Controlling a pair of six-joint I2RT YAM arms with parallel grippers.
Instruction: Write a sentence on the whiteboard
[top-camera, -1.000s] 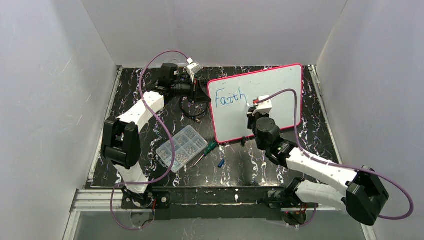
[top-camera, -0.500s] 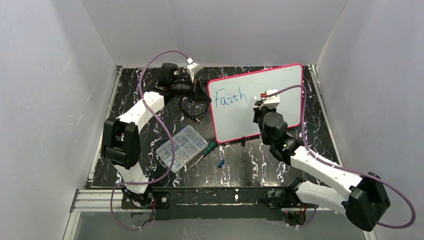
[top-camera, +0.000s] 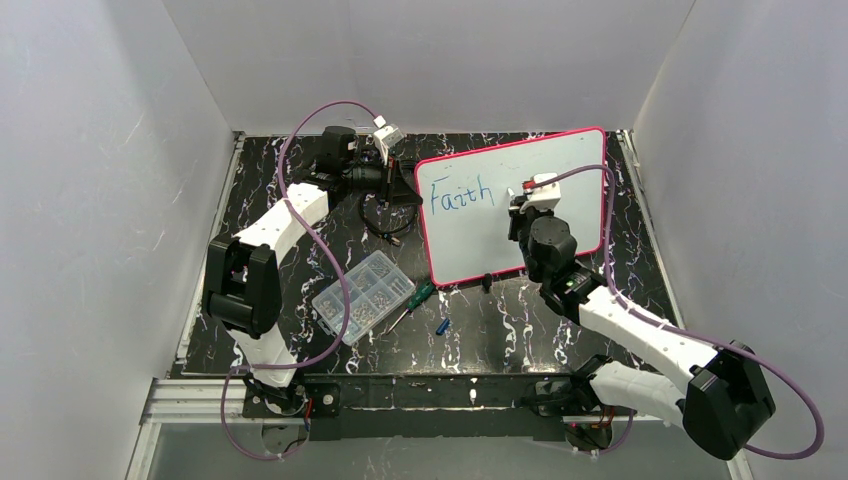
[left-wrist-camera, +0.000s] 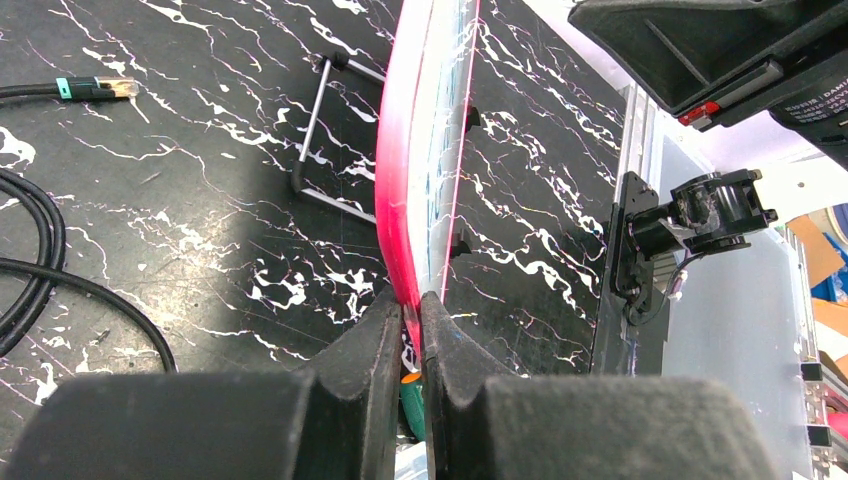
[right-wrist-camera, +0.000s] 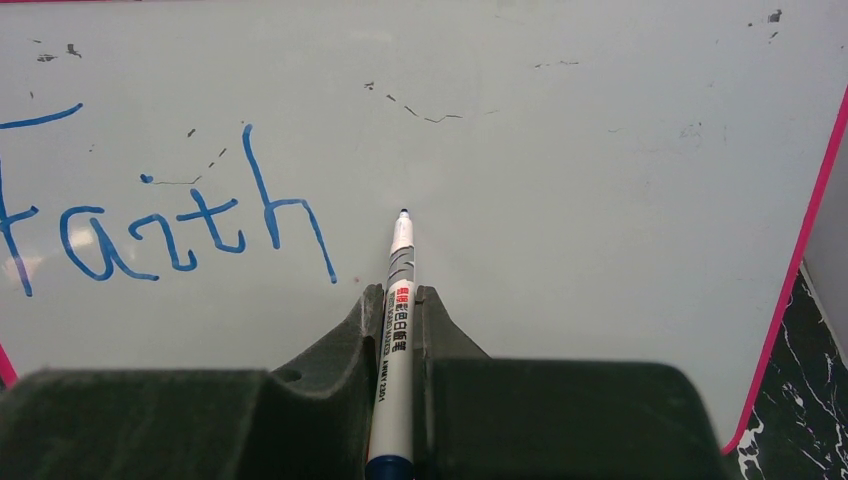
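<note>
Lying beside whiteboard (top-camera: 470, 245), parts box (top-camera: 363, 296), screwdriver (top-camera: 420, 292), cable (top-camera: 384, 221)

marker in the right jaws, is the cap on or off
Off. The marker has a bare blue tip showing past the right jaws, pointing at the whiteboard just right of the word Faith.

A pink-framed glossy white board (top-camera: 470, 250), propped on a thin wire stand (left-wrist-camera: 322, 130), walls off the far right of the black marbled surface (top-camera: 500, 340). The left claw (left-wrist-camera: 412, 305) is clamped on its left edge. The right claw (right-wrist-camera: 400, 292), pinching a white marker pen (right-wrist-camera: 401, 240), hangs before its face. Right of the blue word "Faith" (right-wrist-camera: 170, 235) the board is bare. Looped black cable (top-camera: 385, 222) crowds the gap beside the left edge. A clear plastic compartment box (top-camera: 363, 296) and a green-handled screwdriver (top-camera: 418, 292) block the near left, with open surface nearer the bases.
</note>
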